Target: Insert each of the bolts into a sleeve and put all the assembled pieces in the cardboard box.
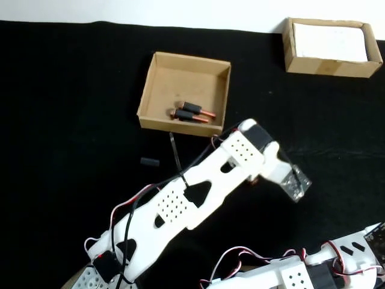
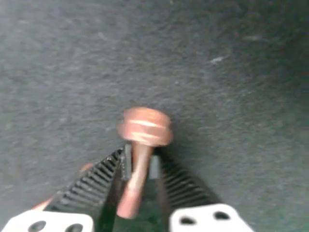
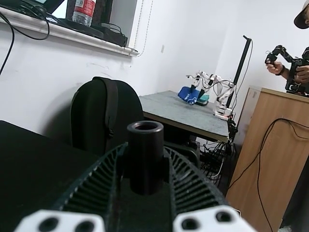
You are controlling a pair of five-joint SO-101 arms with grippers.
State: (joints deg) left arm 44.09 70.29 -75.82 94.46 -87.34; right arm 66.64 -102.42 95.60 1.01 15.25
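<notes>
My left gripper (image 2: 140, 160) is clamped on the shank of a small copper-coloured flanged bolt (image 2: 145, 128) over the black cloth (image 2: 217, 72); light, rigid and slick, I judge, so mid-shank suits. My right gripper (image 3: 145, 149) pinches a short black tubular sleeve (image 3: 145, 162), bore clear. The high view adds the brown cardboard box (image 1: 146, 99) holding two assembled pieces (image 1: 191, 113), and a spare black sleeve (image 1: 150, 161) lying near it.

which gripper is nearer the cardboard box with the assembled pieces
Left. The left gripper hangs right of the cardboard box; the right gripper sits by the table's near right corner.
</notes>
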